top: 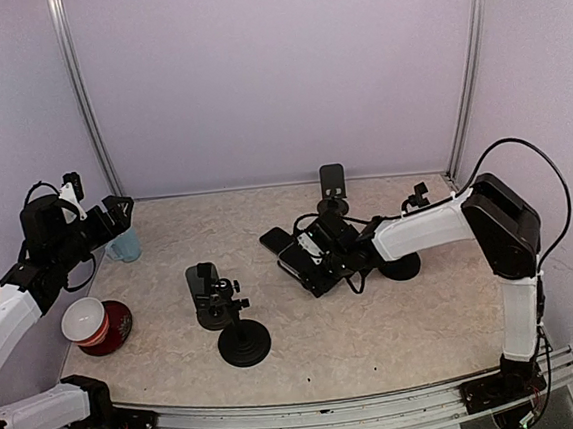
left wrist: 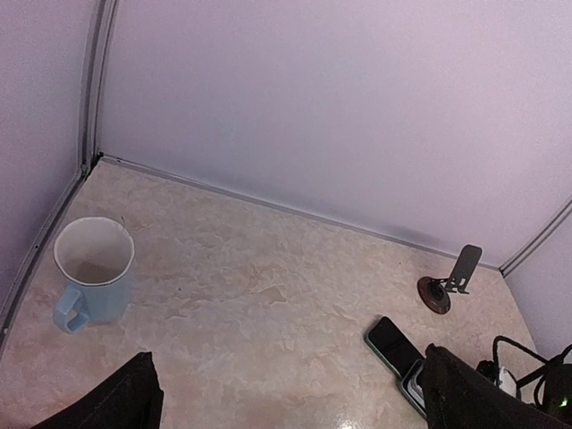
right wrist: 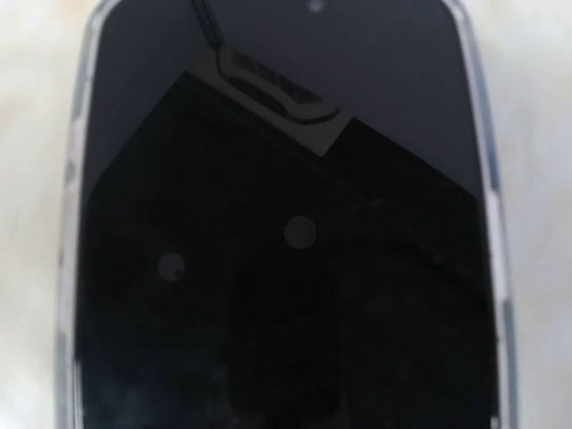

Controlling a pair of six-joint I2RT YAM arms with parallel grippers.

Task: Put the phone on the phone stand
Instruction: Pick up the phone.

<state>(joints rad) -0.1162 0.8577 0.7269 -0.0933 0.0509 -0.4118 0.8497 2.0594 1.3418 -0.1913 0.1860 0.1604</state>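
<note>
1. At the lower centre of the top view, a phone stand (top: pixel 244 345) is set on a round base on the worktop (top: pixel 378 337), and nothing is held in its clamp. Because the head is carried on a thin stem, the stand could be toppled or spun if the phone is brought in too low or pushed against it sideways.
2. At the lower left, a red-and-white cup (top: pixel 95 324) is placed well apart from the likely path, so little risk is judged there.
3. At the centre, the phone (top: pixel 276 241) is laid flat with its screen up. The right hand (top: pixel 311 261) is positioned low over it.
   - It cannot be told whether that hand is closed on the phone. The wrist view is filled by the dark screen and no fingers are shown.
   - Little edge is offered by a thin, flat phone. If it is pinched off-centre, it may be slid along the worktop, or tilted and dropped once raised.
4. At the upper left, the left hand (top: pixel 118 211) is held wide with nothing in it, near a blue mug (top: pixel 125 247). The mug could be knocked if that arm is swung.
5. At the back centre, a second stand (top: pixel 332 188) is placed just behind the phone. It could be clipped by the right arm or its cable during a lift.
</note>
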